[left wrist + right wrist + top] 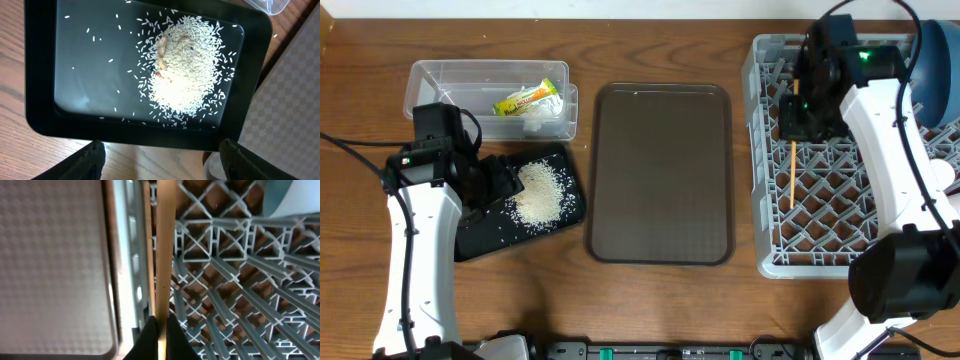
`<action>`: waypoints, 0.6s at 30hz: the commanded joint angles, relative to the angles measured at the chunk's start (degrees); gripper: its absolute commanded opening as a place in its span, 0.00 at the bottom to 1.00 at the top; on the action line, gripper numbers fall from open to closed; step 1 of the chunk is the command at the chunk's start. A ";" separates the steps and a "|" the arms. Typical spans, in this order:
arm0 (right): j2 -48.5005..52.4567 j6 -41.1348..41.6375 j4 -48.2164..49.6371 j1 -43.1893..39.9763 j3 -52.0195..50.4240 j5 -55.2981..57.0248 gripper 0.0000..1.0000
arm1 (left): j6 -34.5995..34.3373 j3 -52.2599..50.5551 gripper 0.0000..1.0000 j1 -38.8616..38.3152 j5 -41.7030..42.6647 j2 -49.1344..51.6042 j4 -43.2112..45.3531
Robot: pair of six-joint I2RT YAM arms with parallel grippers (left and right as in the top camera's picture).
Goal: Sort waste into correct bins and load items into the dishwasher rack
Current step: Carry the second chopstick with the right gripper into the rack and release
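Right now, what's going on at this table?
The right gripper is shut on a chopstick, holding it over the left side of the rack. The left gripper hangs open above the black tray, which holds the rice. The wrapper and tissue lie in the tub. A blue bowl sits at the rack's far right corner.

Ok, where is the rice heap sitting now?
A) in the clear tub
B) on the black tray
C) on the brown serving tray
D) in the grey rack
B: the rice heap lies on the black tray, as both the overhead and left wrist views show.
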 commanded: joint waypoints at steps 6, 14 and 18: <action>0.68 -2.51 7.26 0.74 -11.63 -1.60 0.01 | -0.31 0.52 0.76 0.20 -0.13 -0.31 -0.33; 0.68 -2.38 12.63 2.36 -17.40 -3.26 0.01 | -0.31 0.55 0.76 0.20 -0.13 -0.31 -0.33; 0.68 -2.36 15.61 2.38 -18.82 -3.26 0.01 | -0.31 0.52 0.76 0.20 -0.13 -0.31 -0.33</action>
